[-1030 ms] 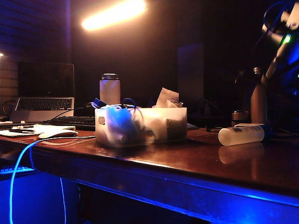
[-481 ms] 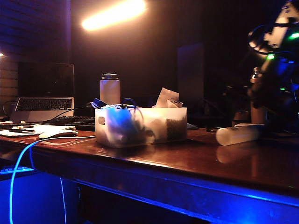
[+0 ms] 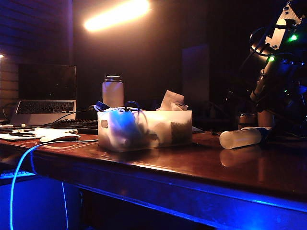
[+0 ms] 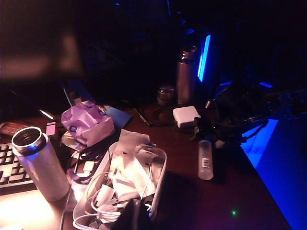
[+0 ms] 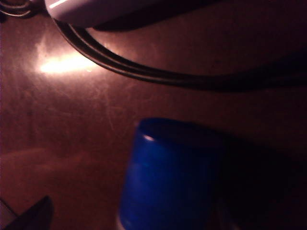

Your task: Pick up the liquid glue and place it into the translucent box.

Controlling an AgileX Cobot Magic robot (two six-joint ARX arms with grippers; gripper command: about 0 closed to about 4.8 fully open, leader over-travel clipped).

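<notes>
Whitish liquid glue (image 3: pixel 241 138) lies on its side – blue-capped – well apart from the cluttered translucent box (image 3: pixel 144 128)

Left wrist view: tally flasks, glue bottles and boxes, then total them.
Flasks: 2
Liquid glue: 1
Translucent box: 1
Total: 4
Right gripper open by the glue's cap; left gripper above the box.

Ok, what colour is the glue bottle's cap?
Dark blue; the liquid glue's cap shows best in the right wrist view.
</notes>
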